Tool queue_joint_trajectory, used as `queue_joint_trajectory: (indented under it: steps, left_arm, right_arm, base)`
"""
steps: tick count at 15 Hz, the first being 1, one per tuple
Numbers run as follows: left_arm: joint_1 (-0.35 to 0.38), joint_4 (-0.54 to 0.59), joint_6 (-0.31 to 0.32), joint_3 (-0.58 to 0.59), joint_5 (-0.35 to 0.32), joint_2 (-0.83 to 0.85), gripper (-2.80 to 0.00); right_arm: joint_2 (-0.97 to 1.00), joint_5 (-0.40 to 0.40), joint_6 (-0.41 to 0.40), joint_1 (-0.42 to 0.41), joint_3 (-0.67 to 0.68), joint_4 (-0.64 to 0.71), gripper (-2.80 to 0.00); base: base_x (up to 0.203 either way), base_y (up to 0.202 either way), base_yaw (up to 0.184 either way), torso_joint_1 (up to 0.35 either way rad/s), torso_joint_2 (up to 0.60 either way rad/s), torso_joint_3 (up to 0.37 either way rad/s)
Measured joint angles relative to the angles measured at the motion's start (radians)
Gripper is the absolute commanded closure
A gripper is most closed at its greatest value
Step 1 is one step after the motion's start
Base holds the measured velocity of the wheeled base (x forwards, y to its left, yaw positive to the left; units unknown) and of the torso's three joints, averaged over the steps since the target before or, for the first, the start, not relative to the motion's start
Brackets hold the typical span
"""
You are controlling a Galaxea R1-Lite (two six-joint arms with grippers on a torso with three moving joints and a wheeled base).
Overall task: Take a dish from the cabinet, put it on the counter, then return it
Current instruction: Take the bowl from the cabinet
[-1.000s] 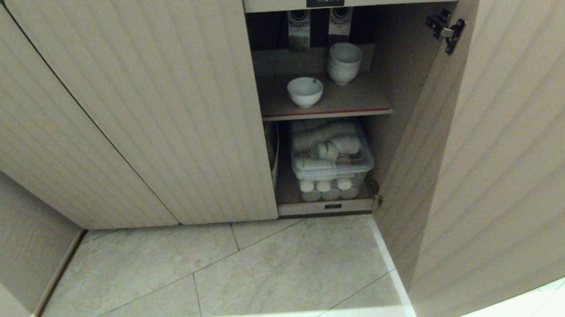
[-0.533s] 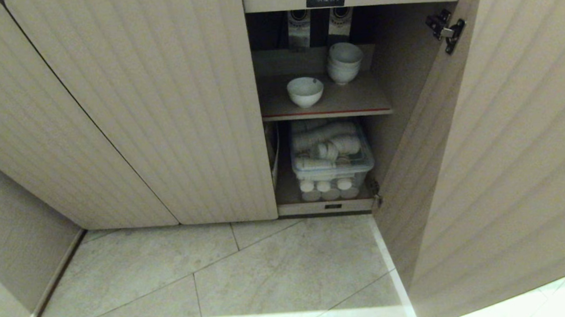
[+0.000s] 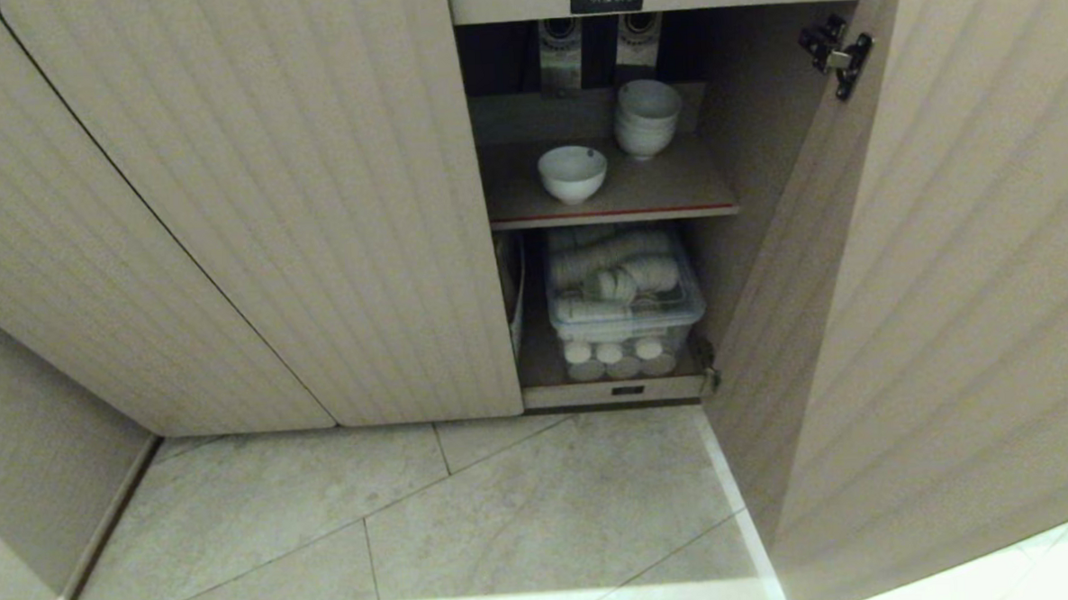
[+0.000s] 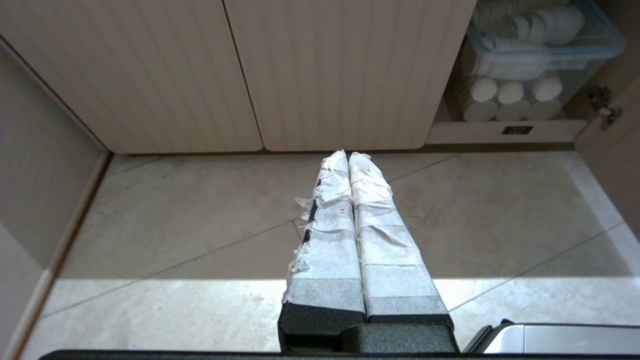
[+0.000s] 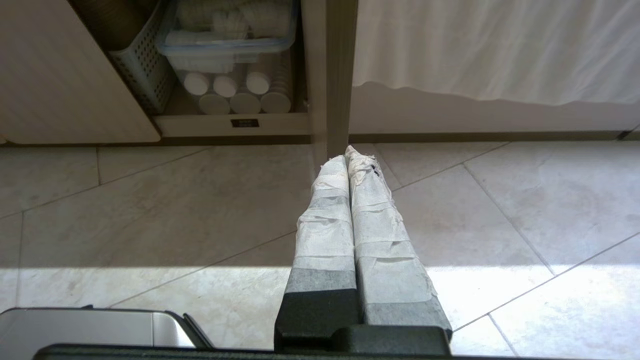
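The dish, a small white bowl, stands alone on the red-edged upper shelf of the open cabinet. Neither arm shows in the head view. Well above the floor tiles, my left gripper is shut, its tape-wrapped fingers pressed together with nothing between them. My right gripper is likewise shut and empty, pointing at the edge of the open door. The counter is out of view.
A stack of nested white bowls sits behind the dish. Below the shelf a clear lidded box holds white ware. The open door stands at the right, a wall at the left.
The whole head view has shifted slightly, so the cabinet opening sits a little further left. The things on the shelves have not moved.
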Motion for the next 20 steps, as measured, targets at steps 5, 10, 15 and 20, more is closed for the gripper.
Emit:
queue_joint_trajectory:
  steps: [5, 10, 15, 20]
  left_arm:
    - [-0.001, 0.0, -0.004, 0.0, 0.0, 0.0, 0.0]
    - [-0.001, 0.0, -0.004, 0.0, 0.0, 0.0, 0.0]
    - [-0.001, 0.0, -0.004, 0.0, 0.0, 0.0, 0.0]
    - [-0.001, 0.0, -0.004, 0.0, -0.001, 0.0, 0.0]
  right_arm:
    - [0.0, 0.0, -0.001, -0.002, 0.0, -0.001, 0.0]
    - [0.0, 0.0, -0.001, -0.002, 0.0, 0.0, 0.0]
    - [0.0, 0.0, -0.001, -0.002, 0.0, -0.001, 0.0]
    - [0.0, 0.0, 0.0, -0.001, 0.0, -0.001, 0.0]
  base:
    - [0.0, 0.19, -0.001, 0.002, 0.0, 0.0]
    - [0.0, 0.196, -0.001, 0.002, 0.0, 0.004]
    - [0.0, 0.112, -0.001, 0.002, 0.0, 0.001]
    - [0.0, 0.0, 0.0, 0.0, 0.0, 0.0]
